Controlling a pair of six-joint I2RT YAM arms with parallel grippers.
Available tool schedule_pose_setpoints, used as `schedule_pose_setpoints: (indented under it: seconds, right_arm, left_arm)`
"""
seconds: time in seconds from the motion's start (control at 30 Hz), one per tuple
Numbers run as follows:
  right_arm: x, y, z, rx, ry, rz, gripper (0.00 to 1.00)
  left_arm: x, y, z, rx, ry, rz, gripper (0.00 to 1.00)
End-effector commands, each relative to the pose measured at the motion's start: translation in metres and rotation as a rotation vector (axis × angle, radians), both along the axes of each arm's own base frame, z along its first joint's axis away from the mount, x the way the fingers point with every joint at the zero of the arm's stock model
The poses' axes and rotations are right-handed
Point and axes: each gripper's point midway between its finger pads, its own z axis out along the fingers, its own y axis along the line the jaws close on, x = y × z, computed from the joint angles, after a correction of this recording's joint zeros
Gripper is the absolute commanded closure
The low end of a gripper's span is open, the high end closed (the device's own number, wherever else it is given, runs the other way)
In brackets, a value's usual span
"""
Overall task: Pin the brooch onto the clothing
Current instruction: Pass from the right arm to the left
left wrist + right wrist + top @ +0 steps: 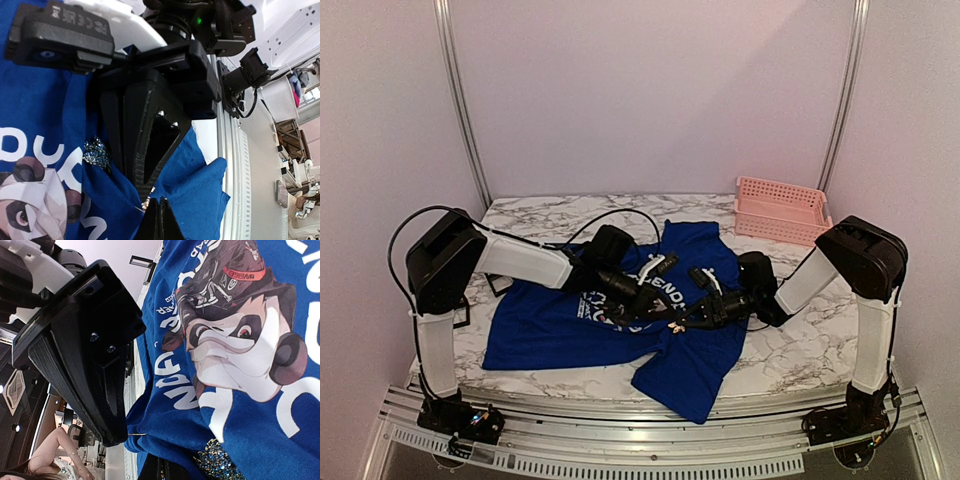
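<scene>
Pink basket (778, 228) — back right on marble table (810, 340).

Brooch (220, 465) cut off at bottom edge (right wrist view).

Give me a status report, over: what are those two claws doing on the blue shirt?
Left gripper looks shut, right gripper shut too, both at chest print. Sparkly brooch on T-shirt; pinned or not, unclear. Nothing else in the way.
</scene>
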Motion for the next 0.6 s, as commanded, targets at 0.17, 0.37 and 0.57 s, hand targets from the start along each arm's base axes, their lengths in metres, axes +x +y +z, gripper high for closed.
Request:
schedule_pose_setpoints:
  seconds: [0.17, 0.37, 0.57]
  right_arm:
    - [0.0, -0.008, -0.016, -0.058, 0.034, -0.039, 1.0]
    - [0.001, -0.006, -0.008, -0.029, 0.016, -0.034, 1.0]
    - [-0.001, -0.006, -0.006, -0.011, 0.018, -0.03, 1.0]
  left_arm:
    - [-0.012, -0.001, -0.021, 0.049, 0.026, -0.016, 1.0]
    - [-0.014, -0.004, -0.027, 0.044, 0.014, -0.004, 1.0]
    - [-0.014, -0.008, -0.027, 0.014, 0.014, 0.021, 1.0]
